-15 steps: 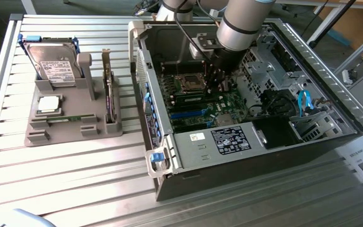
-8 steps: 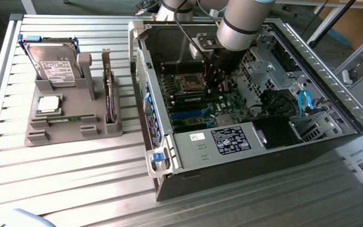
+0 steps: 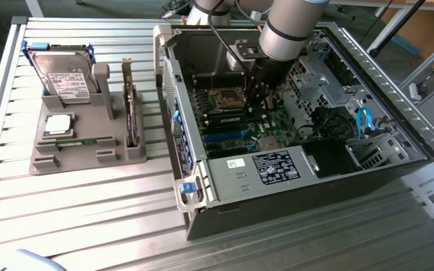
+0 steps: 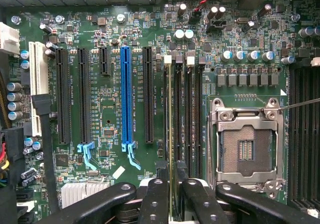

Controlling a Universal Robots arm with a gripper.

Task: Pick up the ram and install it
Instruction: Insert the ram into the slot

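Your arm [image 3: 286,28] is a pale grey tube with a darker band at the joint, and a thin black cable [image 3: 221,39] runs alongside it. Your gripper [image 4: 172,176] is glossy black, with four rounded link bars [image 4: 105,201], each dotted with what look like small round rivets or screws.

Setting: a robotics lab or workshop. Indicators: a robot arm [image 3: 289,28] reaching into an open computer case [image 3: 232,175] with its motherboard [image 4: 110,98] exposed; a slatted metal tabletop [image 3: 89,214]; a grey parts holder [image 3: 74,149] carrying a hard drive [image 3: 65,79].
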